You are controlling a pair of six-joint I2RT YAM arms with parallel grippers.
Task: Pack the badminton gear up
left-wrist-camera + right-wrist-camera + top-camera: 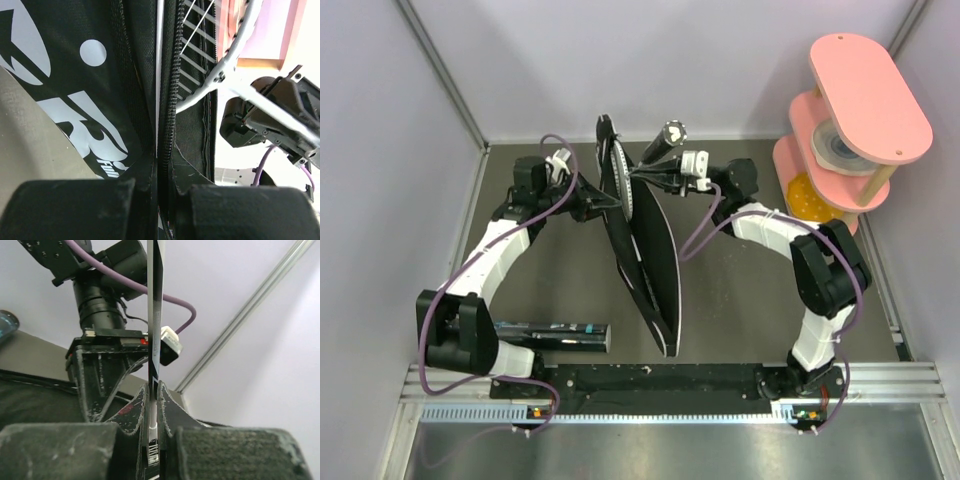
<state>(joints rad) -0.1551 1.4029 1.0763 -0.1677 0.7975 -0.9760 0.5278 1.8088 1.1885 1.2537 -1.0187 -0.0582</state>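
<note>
The black racket-shaped bag (655, 270) stands on its long edge in the middle of the table, its zip open at the far end. My left gripper (608, 205) (162, 186) is shut on the bag's (100, 75) zipped edge. A silver-framed racket (620, 172) (235, 47) has its strung head inside the opening. My right gripper (643, 178) (154, 405) is shut on the racket's thin shaft (154, 315), and its black handle (667, 138) points up and back. A long black tube (555, 335) lies by the left arm's base. No shuttlecocks show.
The pink tiered stand (855, 110) sits in the far right corner, holding a roll (840, 145) and something yellow (805, 195). Grey walls close in the table on the left, back and right. The right gripper's body (272, 115) hangs close to the bag's open side.
</note>
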